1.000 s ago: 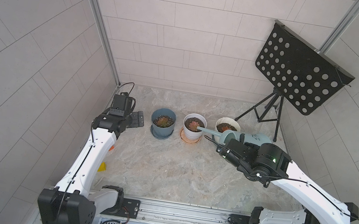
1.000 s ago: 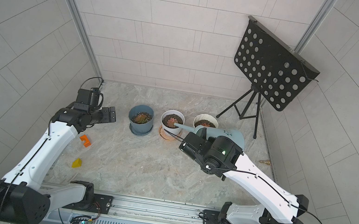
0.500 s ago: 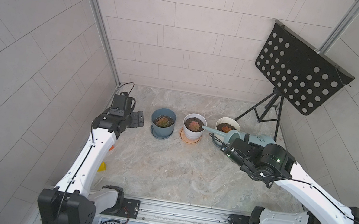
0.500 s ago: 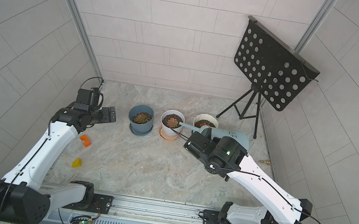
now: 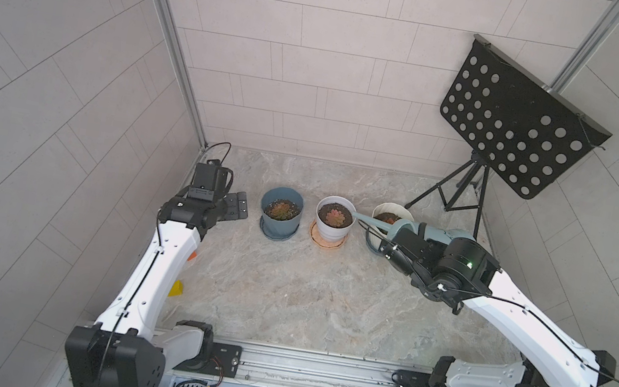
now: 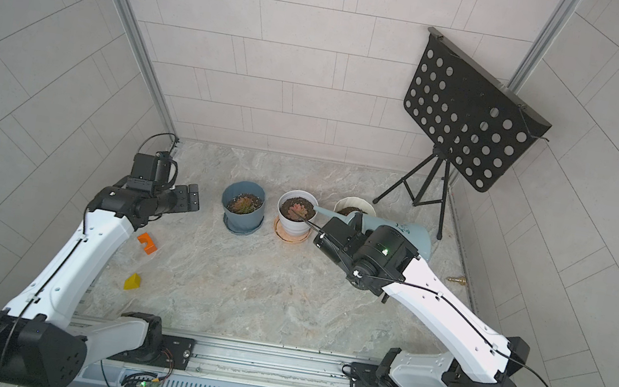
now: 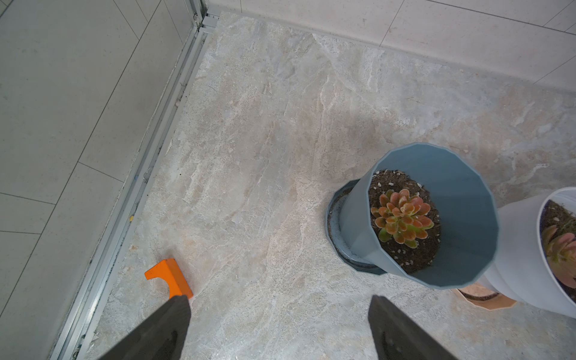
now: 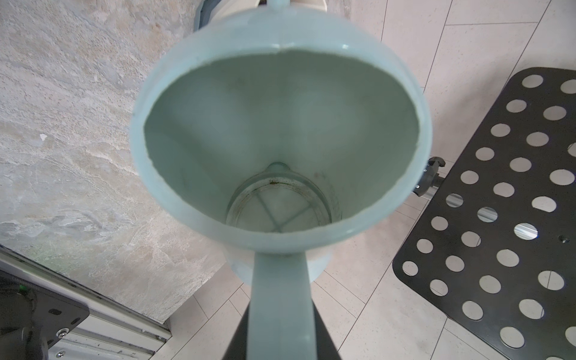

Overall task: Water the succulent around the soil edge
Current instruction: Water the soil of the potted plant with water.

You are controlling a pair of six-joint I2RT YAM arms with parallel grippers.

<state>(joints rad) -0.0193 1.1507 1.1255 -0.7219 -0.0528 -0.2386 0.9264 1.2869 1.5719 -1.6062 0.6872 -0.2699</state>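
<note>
Holding the teal watering can [image 6: 414,236] by its handle: right fingers [image 8: 324,346], clamped tight. Spout tip sits over the soil edge at 3 o'clock of the succulent [image 6: 298,212] in the white pot [image 6: 291,226]. Left fingers [image 7: 162,333] spread wide, empty, at 9 o'clock of the blue pot [image 7: 355,224].

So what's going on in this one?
The right gripper is shut on the handle of a pale blue watering can, tipped so its spout reaches the rim of the middle white pot, at the soil's edge beside the succulent. No water stream is visible. The left gripper hangs open and empty near the blue pot.
</note>
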